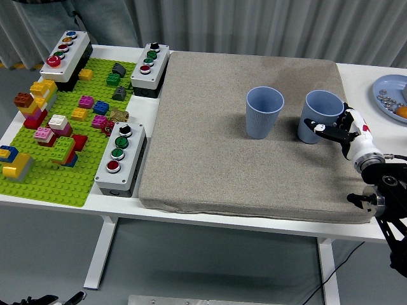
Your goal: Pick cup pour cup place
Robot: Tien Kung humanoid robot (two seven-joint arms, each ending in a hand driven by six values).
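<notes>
Two blue ribbed cups stand on the grey mat (241, 159). The left cup (264, 112) is upright and free near the mat's middle. The right cup (320, 111) stands close to the mat's right edge. My right hand (332, 129) comes in from the lower right, its black fingers (316, 126) curled around the front of this cup's lower wall. The cup's base is partly hidden by the hand, so I cannot tell whether it rests on the mat. What the cups hold is not visible.
A blue plate (384, 89) with small items sits at the right edge. Three button boxes (121, 159) (150, 68) (66, 56) and a green brick baseplate (44, 175) with several bricks fill the left. A person's legs (105, 19) stand behind the table.
</notes>
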